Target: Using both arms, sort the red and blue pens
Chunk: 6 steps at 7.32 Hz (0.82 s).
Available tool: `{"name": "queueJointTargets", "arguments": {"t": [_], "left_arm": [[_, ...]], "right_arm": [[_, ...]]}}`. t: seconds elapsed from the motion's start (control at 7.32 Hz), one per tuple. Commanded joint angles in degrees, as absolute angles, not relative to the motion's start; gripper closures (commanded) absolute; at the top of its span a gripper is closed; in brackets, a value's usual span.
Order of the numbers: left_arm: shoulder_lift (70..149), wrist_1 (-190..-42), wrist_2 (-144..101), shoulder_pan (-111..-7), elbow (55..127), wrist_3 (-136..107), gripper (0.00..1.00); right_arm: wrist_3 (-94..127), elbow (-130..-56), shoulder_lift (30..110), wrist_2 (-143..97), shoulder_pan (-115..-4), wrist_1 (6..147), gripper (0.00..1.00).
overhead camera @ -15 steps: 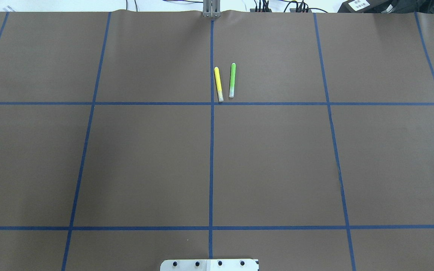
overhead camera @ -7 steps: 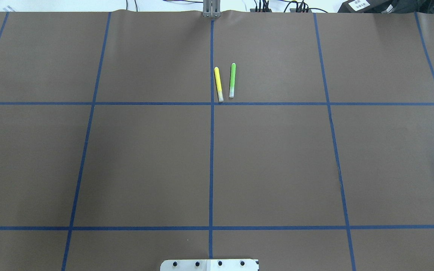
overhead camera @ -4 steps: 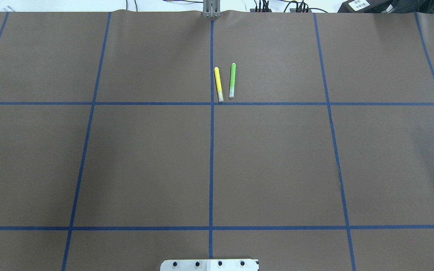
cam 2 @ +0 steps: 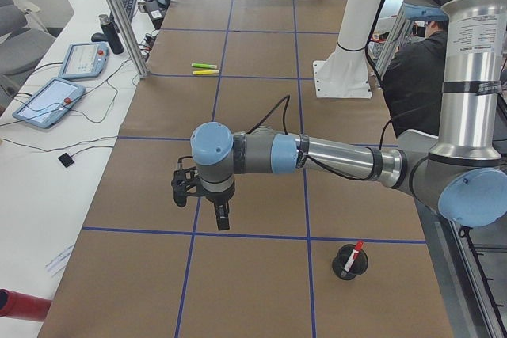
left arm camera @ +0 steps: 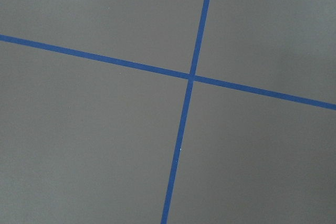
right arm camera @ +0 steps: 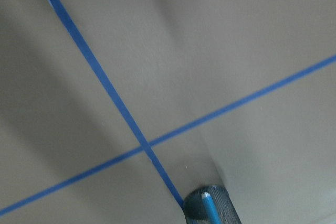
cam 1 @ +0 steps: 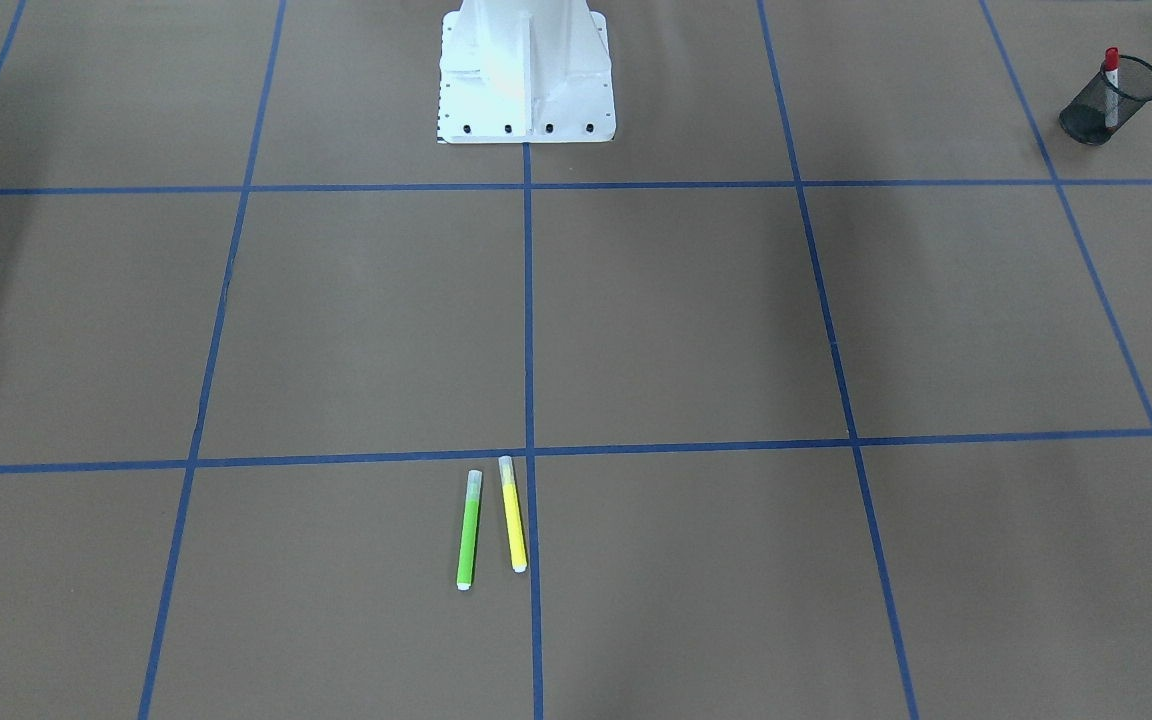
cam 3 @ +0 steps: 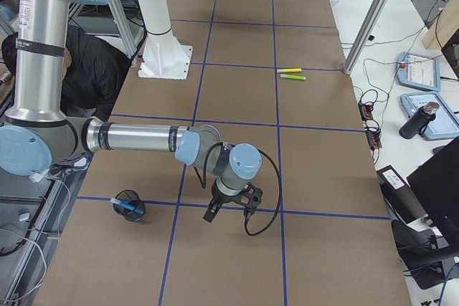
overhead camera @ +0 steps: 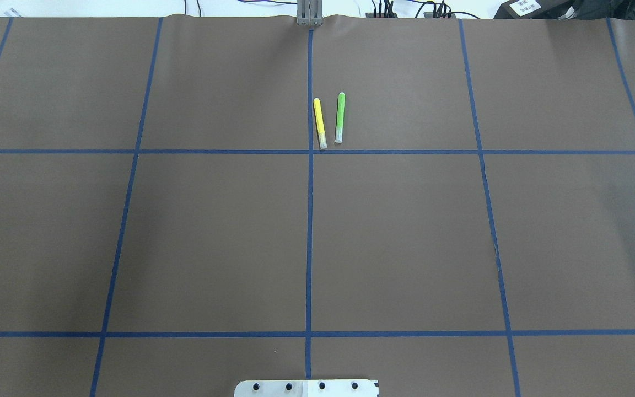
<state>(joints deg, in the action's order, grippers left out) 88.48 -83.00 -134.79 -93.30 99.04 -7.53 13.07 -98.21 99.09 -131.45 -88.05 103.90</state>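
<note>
The red pen (cam 1: 1111, 72) stands upright in a black mesh cup (cam 1: 1126, 100) on my left side; the exterior left view shows the same red pen (cam 2: 356, 251) in its cup (cam 2: 349, 265). A blue pen (cam 3: 126, 206) rests in another mesh cup (cam 3: 131, 206) on my right, and the right wrist view catches this blue pen (right arm camera: 210, 208) too. My left gripper (cam 2: 202, 206) hangs over bare mat, up-table from the red pen's cup. The right gripper (cam 3: 231, 211) hovers beside the blue pen's cup. Both show only in the side views, so I cannot tell whether they are open or shut.
A yellow marker (overhead camera: 320, 122) and a lime-green marker (overhead camera: 340, 117) lie side by side near the far edge. The white robot pedestal (cam 1: 526, 70) stands mid-table. A person in dark clothes (cam 3: 93, 62) sits behind the robot. Tablets (cam 2: 47, 100) lie on a side bench.
</note>
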Motion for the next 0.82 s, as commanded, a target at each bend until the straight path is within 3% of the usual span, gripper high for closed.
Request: {"name": "queueJointTargets", "arguments": {"t": [0.0,0.68], "left_arm": [[88.07,-88.50,-133.86,-92.64,96.42,-7.65,0.00],[87.63,-93.58,-134.03,-92.64,96.94,-7.30,0.00]], "right_arm": [[16.79,-96.77,96.87,-132.53,-88.07,92.91,0.00],[16.44,-99.75,92.37,-133.77,-88.07,92.46,0.00]]}}
